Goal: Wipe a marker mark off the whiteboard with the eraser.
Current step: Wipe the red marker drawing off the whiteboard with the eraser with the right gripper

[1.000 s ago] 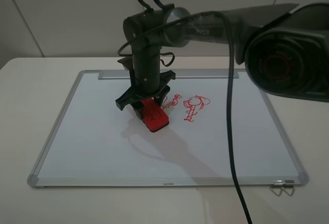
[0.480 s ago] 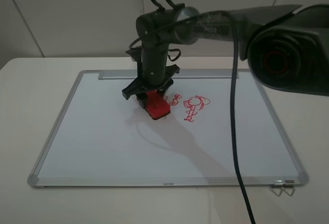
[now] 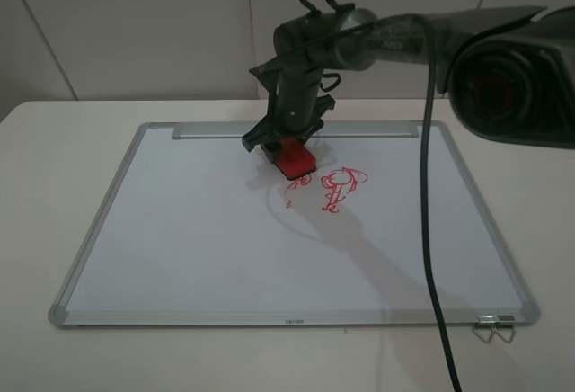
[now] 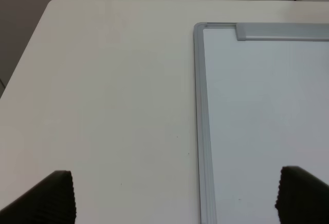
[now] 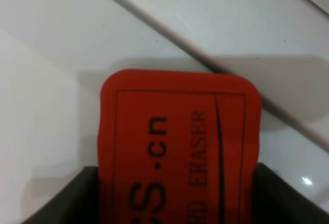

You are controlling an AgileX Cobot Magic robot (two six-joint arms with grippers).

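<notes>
Count: one whiteboard (image 3: 180, 248), one eraser (image 3: 295, 159), and two red figures on the board, namely the marker mark (image 3: 293, 192), faint and broken, near centre of the high view, and the hat-headed figure (image 3: 341, 185) just right of it. Right gripper (image 3: 286, 147) pinched the eraser from above at upper centre, between the tray strip (image 3: 216, 129) and the marker mark. Left gripper (image 4: 177, 196) sat spread wide over the table (image 4: 103, 80) by the board's left frame, holding nothing.

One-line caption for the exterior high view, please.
Right gripper presses the red eraser on the whiteboard beside a partly wiped marker mark.
</notes>
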